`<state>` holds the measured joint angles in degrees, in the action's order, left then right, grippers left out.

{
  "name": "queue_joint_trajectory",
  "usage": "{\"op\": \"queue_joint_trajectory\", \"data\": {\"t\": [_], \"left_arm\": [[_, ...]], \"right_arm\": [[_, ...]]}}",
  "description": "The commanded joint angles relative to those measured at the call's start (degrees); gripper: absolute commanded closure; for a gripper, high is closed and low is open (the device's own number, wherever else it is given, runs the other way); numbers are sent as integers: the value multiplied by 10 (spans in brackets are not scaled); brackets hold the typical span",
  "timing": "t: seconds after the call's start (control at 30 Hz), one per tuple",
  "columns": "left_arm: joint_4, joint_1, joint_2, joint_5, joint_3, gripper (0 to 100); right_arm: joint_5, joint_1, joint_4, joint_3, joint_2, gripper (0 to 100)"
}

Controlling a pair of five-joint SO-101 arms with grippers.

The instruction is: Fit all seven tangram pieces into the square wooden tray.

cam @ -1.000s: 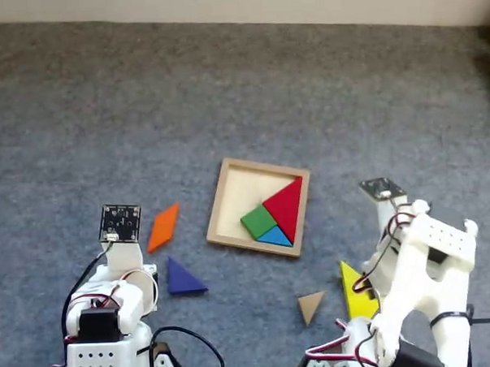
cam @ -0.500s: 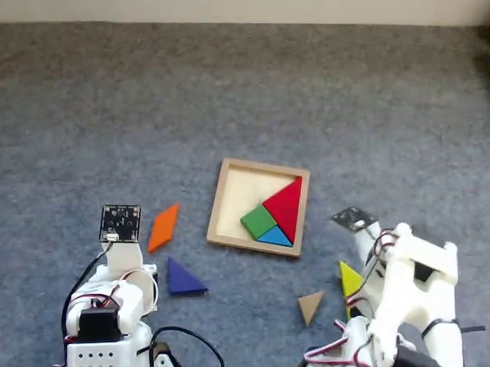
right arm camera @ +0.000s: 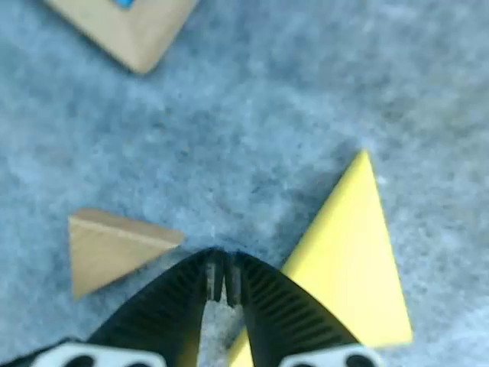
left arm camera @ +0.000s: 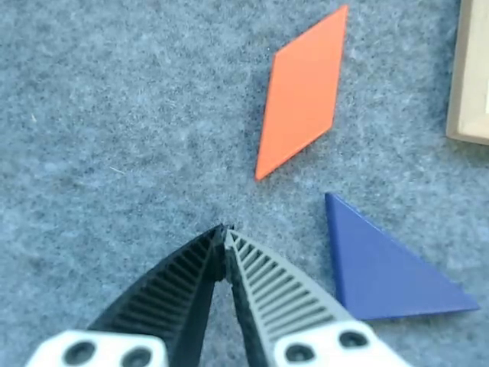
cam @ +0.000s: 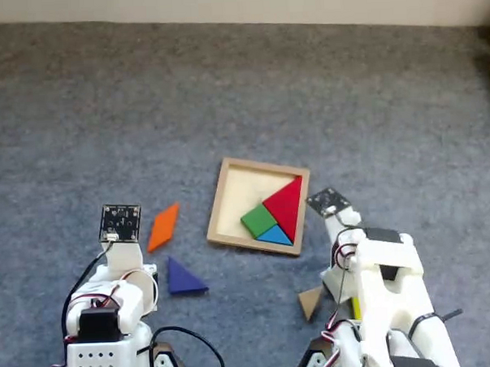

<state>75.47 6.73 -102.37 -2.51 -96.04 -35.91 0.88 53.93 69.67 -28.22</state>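
Both grippers closed, empty: right gripper (right arm camera: 221, 277) low between wood triangle (right arm camera: 107, 248) and yellow triangle (right arm camera: 348, 260); left gripper (left arm camera: 224, 235) near orange parallelogram (left arm camera: 303, 90).

- high view looks down at an angle from far above the carpeted floor, tray (cam: 217, 207) near centre.
- left wrist view looks down close beside the tray, catching one edge.
- right wrist view, equally close, catches one tray corner.
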Motion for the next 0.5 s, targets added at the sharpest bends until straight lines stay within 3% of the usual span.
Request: {"op": "queue_joint_trajectory", "data": {"t": [0.0,0.27,0.47], "left_arm": [[2,7,-24,-4,-11,993],[2,7,-24,-4,-11,993],[2,7,-24,-4,-11,993]], "right_arm": [[54,-9,-70,-46,-16,978],[80,10,-66,-116,-17,978],[76,84,-66,-119,-17,978]]}}
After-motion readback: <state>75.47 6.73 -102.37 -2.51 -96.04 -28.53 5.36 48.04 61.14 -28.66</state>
